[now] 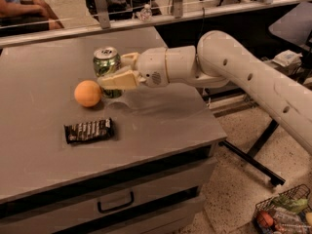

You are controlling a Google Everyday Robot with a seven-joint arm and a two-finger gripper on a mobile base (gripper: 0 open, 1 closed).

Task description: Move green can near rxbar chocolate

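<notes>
The green can (106, 63) is upright, green-and-white with a silver top, held between the fingers of my gripper (114, 72). The gripper reaches in from the right on a white arm and is shut on the can. The can is low over the grey table (44, 150), just right of the orange ball (87, 93); I cannot tell whether its base touches the surface. The rxbar chocolate (89, 130) lies flat in its dark shiny wrapper near the table's front, below and left of the can, about a can's length away.
The table has drawers with a handle (115, 203) at its front. A rail with posts (101, 6) runs behind the table. A wire basket of goods (283, 213) sits on the floor at the lower right. A person's arm (22, 9) shows at the far left.
</notes>
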